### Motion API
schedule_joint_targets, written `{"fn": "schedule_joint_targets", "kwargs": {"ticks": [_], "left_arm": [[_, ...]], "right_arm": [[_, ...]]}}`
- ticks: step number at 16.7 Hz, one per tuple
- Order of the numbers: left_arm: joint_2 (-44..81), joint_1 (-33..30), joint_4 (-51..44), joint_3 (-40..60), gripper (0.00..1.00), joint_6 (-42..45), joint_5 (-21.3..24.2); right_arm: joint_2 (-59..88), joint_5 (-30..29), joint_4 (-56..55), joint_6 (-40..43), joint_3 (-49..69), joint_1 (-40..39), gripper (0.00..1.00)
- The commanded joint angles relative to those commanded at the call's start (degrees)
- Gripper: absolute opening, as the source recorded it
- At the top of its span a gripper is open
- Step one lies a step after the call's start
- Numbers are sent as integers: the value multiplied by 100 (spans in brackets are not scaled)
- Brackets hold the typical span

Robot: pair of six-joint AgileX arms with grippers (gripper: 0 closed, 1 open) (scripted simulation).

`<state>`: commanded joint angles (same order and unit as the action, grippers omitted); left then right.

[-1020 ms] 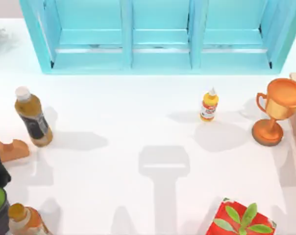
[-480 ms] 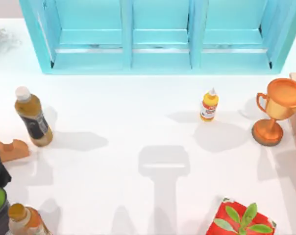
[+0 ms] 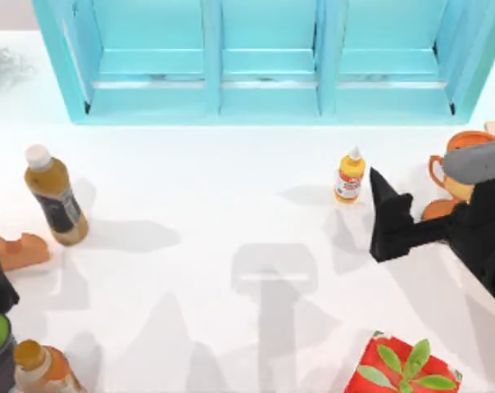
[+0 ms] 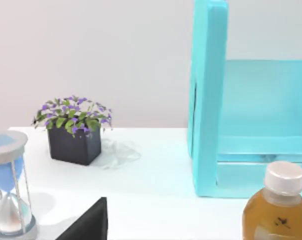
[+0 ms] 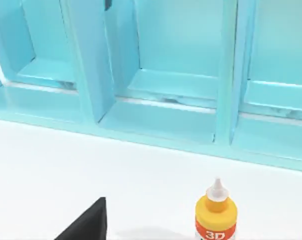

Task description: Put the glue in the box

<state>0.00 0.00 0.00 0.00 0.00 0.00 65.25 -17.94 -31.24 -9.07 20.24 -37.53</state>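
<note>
White table (image 3: 231, 205), turquoise box (image 3: 264, 61) at back, right claw (image 3: 388, 214) state unclear.

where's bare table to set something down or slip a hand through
The widest bare patch is mid-table, between the brown drink bottle at left, the glue at right and the blue box behind. Crowded spots: the right side, where the right gripper sits beside the glue with the trophy behind it, and the near-left corner.
</note>
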Motion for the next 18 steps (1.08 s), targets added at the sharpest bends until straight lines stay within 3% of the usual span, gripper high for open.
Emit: {"fn": "schedule_joint_targets", "kwargs": {"ticks": [5,10,18], "left_arm": [[0,0,0,0,100,0,0],[0,0,0,0,100,0,0],[0,0,0,0,100,0,0]], "right_arm": [[2782,-1315,-749,-763,947,-730,100],[4184,-2403,-1042,-1325,1369,-900,100],[4393,-2466,-1078,-1332,1457,-798,100]]}}
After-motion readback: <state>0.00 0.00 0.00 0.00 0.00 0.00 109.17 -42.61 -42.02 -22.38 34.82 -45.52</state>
